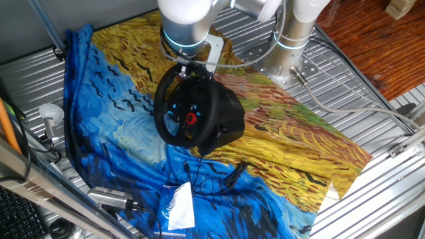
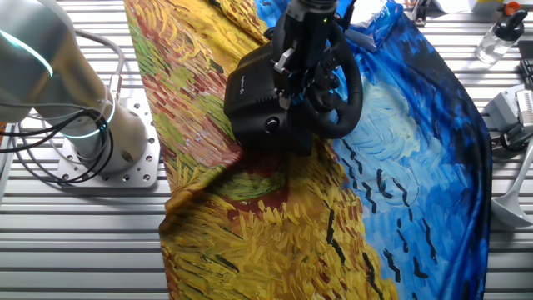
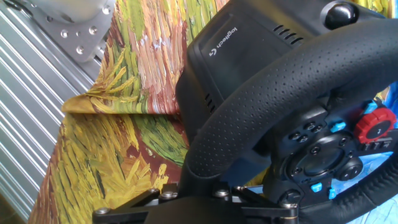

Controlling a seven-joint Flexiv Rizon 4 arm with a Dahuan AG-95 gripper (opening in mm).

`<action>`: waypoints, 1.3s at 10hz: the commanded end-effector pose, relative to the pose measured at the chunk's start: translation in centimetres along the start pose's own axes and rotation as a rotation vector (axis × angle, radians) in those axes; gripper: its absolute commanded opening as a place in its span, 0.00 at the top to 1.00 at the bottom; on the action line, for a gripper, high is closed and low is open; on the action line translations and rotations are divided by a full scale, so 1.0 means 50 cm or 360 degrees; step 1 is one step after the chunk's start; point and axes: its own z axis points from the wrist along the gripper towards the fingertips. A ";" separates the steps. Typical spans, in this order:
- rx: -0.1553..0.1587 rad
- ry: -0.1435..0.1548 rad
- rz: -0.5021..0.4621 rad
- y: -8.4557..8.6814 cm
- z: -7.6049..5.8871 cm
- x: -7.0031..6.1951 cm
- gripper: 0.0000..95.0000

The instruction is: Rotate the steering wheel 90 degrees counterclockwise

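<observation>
The claw (image 1: 189, 70) sits at the top of the wheel (image 1: 188, 114) rim, centre frame; its grip can't be made out.

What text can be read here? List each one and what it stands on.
"logitech", with a logo beside it: on the black base of the steering wheel, in the hand view.
White packet on the cloth: printing too blurred to read.
Red centre button: mark too small to read.
</observation>
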 end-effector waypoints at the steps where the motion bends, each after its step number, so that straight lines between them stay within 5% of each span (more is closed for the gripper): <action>1: -0.0010 -0.0009 -0.0002 -0.004 -0.002 0.000 1.00; 13: -0.0004 -0.0105 -0.0037 -0.004 0.005 0.006 1.00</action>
